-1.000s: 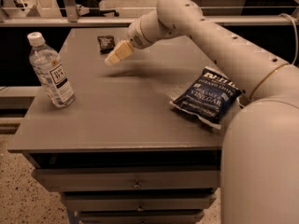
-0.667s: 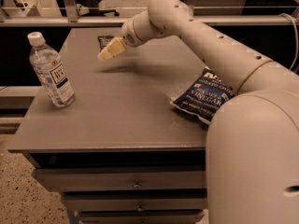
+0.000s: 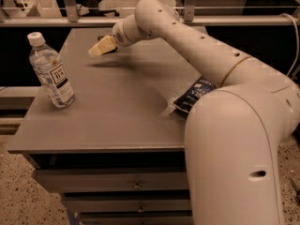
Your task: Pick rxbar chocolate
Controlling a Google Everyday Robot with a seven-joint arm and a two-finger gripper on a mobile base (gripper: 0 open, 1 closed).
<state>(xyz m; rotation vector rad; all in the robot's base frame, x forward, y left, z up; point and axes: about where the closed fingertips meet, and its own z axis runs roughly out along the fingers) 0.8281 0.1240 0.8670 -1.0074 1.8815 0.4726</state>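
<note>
Rxbar chocolate (image 3: 100,38): dark sliver glimpsed near far counter (image 3: 117,116) edge, mostly hidden behind gripper (image 3: 93,53). Contact not discernible. Grip state cannot be told. Chip bag (image 3: 194,95) partly covered by arm (image 3: 201,55).

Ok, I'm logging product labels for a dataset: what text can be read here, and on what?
Water bottle label: dark print on white, too blurred to read.
Blue chip bag: white print, partly hidden, too blurred to read.
Rxbar chocolate: a dark sliver behind the end effector, which hovers over the table near its far side; nothing legible.
</note>
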